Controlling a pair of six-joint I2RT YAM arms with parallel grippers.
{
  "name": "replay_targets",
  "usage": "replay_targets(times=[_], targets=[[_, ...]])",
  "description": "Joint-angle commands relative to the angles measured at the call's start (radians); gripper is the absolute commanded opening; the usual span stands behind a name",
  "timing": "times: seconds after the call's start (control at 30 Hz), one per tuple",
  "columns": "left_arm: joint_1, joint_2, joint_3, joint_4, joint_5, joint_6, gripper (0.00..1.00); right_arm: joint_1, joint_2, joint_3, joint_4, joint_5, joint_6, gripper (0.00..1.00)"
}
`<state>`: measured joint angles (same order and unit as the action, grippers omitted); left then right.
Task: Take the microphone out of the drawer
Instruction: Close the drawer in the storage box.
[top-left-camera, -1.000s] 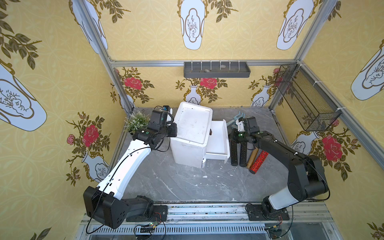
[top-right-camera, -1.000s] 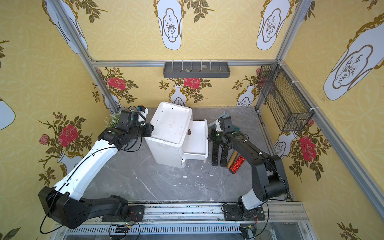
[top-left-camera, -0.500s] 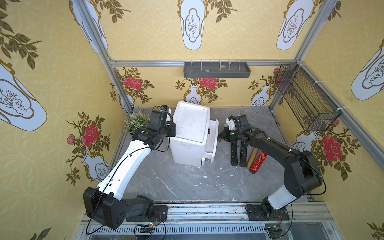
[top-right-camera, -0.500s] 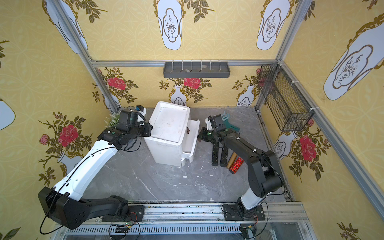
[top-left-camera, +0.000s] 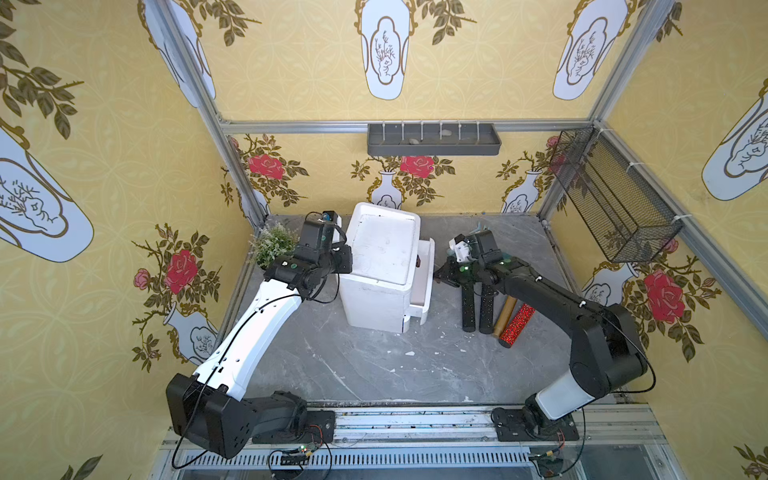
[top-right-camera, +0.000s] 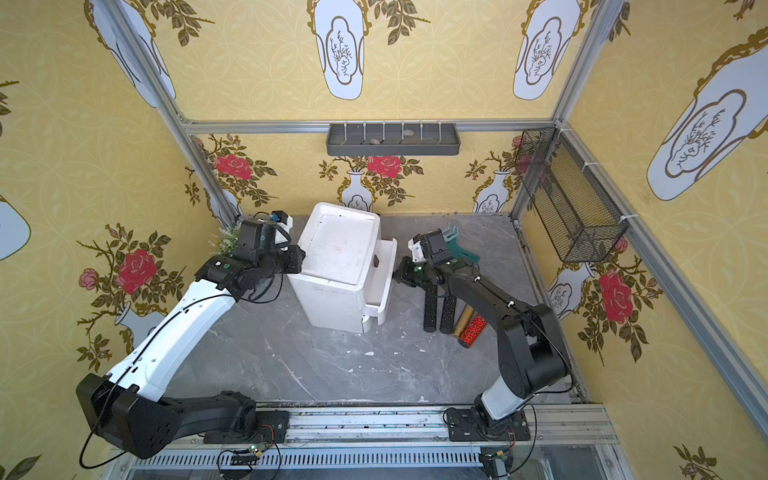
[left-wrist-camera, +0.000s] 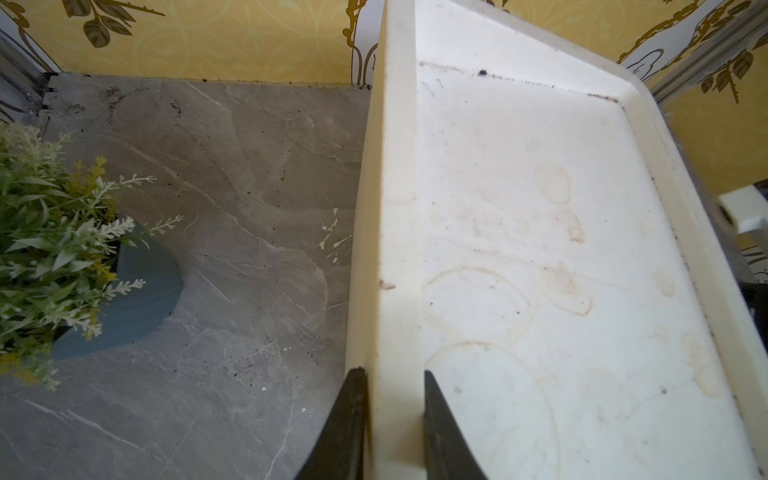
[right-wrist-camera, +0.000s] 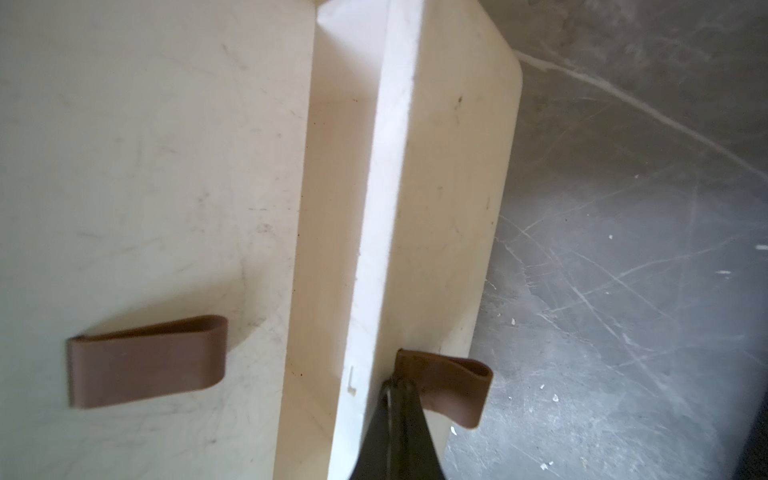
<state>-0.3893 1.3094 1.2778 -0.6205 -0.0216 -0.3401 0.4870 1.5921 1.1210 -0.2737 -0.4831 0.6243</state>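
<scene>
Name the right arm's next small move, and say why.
Probably push the drawer the rest of the way in: it stands ajar, the shut right gripper rests against its front by the brown handle, and the left gripper clamps the rim of the cabinet, bracing it.

Drawer (top-left-camera: 425, 282) now about half closed

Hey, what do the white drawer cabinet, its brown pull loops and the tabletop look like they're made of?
Cabinet: looks like matte white moulded plastic, thick rounded edges, scuffed and ring-stained.
Pull loops: seem flexible, leather or rubber-like strap, matte brown, bent into a flat loop.
Tabletop: grey marble-look surface with pale veins and scratches; stone or laminate, cannot tell.
</scene>
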Motion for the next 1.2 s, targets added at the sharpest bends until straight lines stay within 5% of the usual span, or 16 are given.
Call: replay_targets(times=[0.0, 0.6, 1.03, 1.17], targets=[[-0.003, 0.014, -0.021, -0.059, 0.079, -0.024, 0.0, 0.004, 0.011, -0.006, 0.048, -0.012, 0.006, 0.0], [-0.003, 0.011, -0.028, -0.054, 0.08, -0.025, 0.0, 0.089, 0.108, 0.002, 0.262, -0.095, 0.098, 0.0], [-0.003, 0.012, -0.034, -0.049, 0.083, -0.027, 0.0, 0.112, 0.106, 0.009, 0.238, -0.038, 0.084, 0.0], [-0.003, 0.014, -0.036, -0.046, 0.086, -0.022, 0.0, 0.093, 0.063, -0.028, 0.207, 0.01, 0.076, 0.13]])
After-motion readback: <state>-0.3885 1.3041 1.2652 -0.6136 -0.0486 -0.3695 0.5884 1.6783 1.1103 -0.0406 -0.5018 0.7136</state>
